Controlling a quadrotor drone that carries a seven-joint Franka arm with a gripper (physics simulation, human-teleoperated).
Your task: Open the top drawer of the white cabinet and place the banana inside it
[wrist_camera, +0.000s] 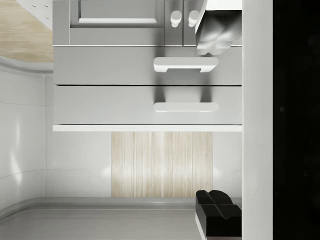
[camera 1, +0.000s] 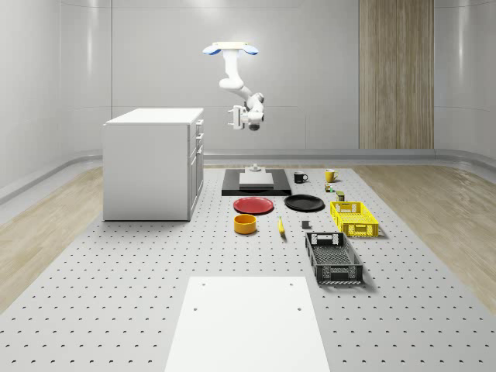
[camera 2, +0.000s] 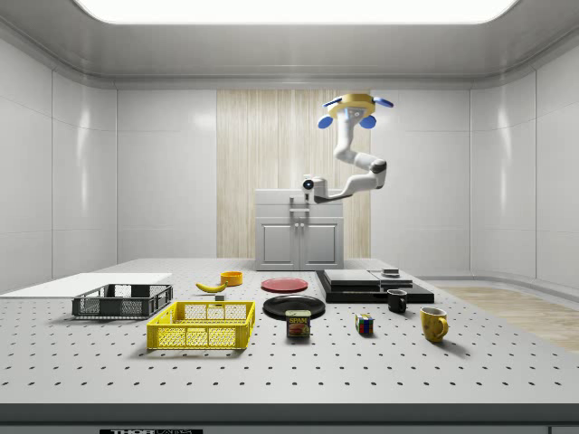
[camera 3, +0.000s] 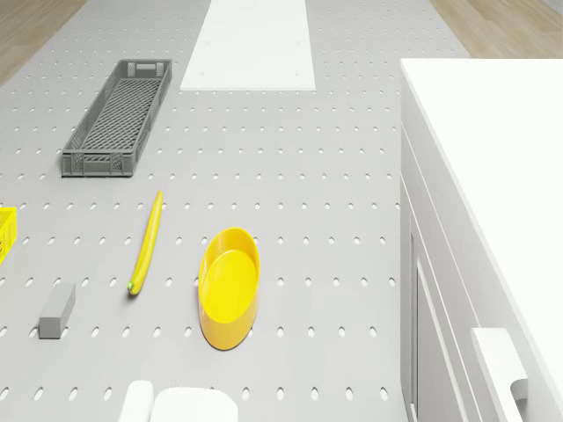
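The white cabinet (camera 1: pixel 152 163) stands on the perforated table, and both of its drawers are shut. In the wrist view the top drawer's handle (wrist_camera: pixel 185 106) lies just under the cabinet's top edge. My gripper (camera 1: pixel 232 118) hangs open and empty at top-drawer height, a short way out from the drawer fronts and apart from the handle; it is seen in front of the cabinet (camera 2: pixel 298 231) as gripper (camera 2: pixel 297 210). The drone (camera 1: pixel 230 49) hovers high beside the cabinet, over the black platform (camera 1: pixel 256 184). The banana (camera 1: pixel 280 225) lies flat on the table next to a yellow bowl (camera 3: pixel 229 286); banana (camera 3: pixel 147 242), banana (camera 2: pixel 211 287).
A red plate (camera 1: pixel 253 204) and a black plate (camera 1: pixel 304 203) lie near the banana. A yellow basket (camera 1: pixel 354 218) and a grey crate (camera 1: pixel 333 258) sit toward the whole-scene view's right. Mugs, a can and a small cube stand behind them. A white mat (camera 1: pixel 246 324) covers the table's front.
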